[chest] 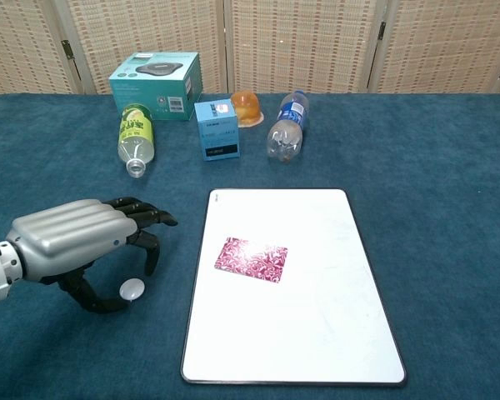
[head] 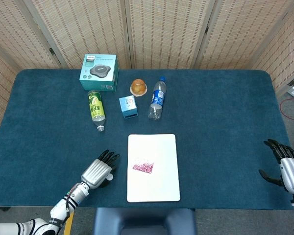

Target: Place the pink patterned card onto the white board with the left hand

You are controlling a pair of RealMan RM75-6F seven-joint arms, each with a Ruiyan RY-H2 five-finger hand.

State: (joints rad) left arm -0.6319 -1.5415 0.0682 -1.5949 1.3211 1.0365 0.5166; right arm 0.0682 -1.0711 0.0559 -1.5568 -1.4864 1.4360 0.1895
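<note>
Covering table (head: 220, 117), blue cloth.

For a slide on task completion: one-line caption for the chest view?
Pink patterned card lies on the white board; left hand, holding nothing, hovers beside it.

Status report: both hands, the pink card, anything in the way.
Left hand empty, fingers apart, beside the white board. Right hand empty at table edge. Pink patterned card flat on the board. Small white disc under left hand.
</note>
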